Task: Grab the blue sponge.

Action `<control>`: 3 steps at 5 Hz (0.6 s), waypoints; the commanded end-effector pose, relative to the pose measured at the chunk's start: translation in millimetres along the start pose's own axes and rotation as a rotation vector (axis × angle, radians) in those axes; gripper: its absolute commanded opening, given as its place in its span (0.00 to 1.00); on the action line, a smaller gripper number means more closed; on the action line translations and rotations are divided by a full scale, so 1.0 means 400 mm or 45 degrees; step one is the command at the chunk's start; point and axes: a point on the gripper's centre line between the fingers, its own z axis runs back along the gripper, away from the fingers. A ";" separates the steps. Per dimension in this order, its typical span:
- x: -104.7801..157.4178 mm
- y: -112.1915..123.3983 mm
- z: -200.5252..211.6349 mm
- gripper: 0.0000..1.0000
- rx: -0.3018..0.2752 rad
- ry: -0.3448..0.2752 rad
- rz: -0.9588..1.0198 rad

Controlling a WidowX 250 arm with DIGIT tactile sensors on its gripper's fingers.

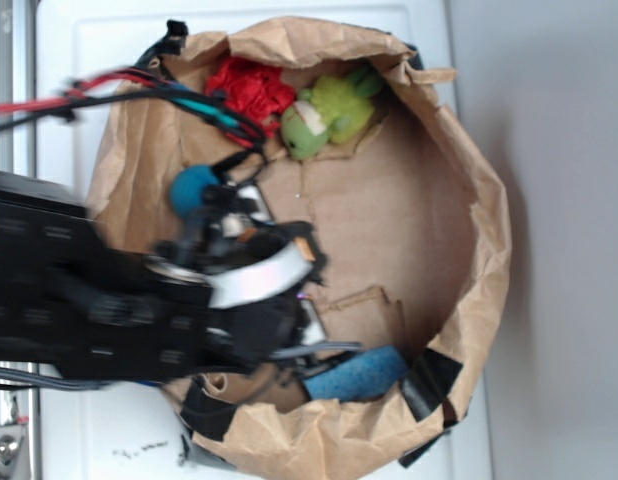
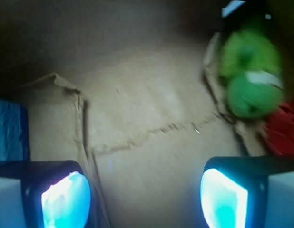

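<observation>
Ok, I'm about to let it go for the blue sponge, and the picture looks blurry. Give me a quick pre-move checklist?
1. Blue sponge in view, at the bin's edge: ok.
2. Hand open and empty, wrist view: ok.
3. Hand lined up over the sponge: not ok; the sponge sits at the far left.
4. Teal ball and green plush toy apart from the sponge: ok.
5. Paper wall clearance beside the sponge: cannot tell.

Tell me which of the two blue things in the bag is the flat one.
The blue sponge, a flat speckled slab against the paper wall at the bottom of the exterior view. The other blue thing, the ball, is round and sits beside the arm.
</observation>
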 end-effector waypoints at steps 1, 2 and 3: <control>0.087 -0.113 0.014 1.00 -0.146 0.056 -0.089; 0.098 -0.118 0.057 1.00 -0.260 0.148 -0.135; 0.100 -0.114 0.080 1.00 -0.274 0.162 -0.142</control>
